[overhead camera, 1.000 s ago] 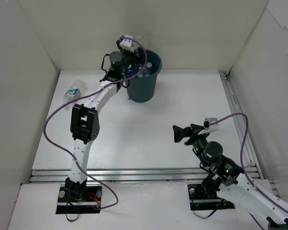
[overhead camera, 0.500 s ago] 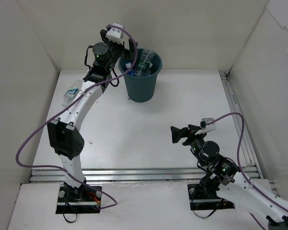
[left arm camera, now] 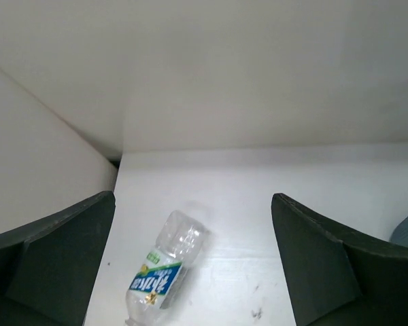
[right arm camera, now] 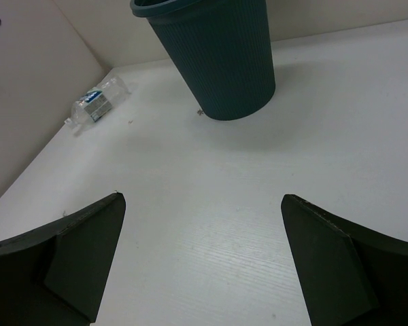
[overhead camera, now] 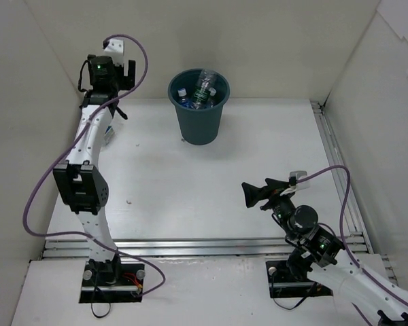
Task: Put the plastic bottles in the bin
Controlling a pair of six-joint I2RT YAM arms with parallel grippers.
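Beneath left jaws, seemingly apart, lies a bottle (left arm camera: 164,272).

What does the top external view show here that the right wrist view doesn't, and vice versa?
Only the top external view looks into the round dark teal plastic bin, where several clear crinkly plastic bottles lie; it also shows the left arm stretched toward the far left corner. Only the right wrist view shows clearly the loose clear plastic bottle with a blue label, lying on its side near the left wall; from above the left arm largely hides it. Both show the bin standing upright, the white table and the open right gripper.
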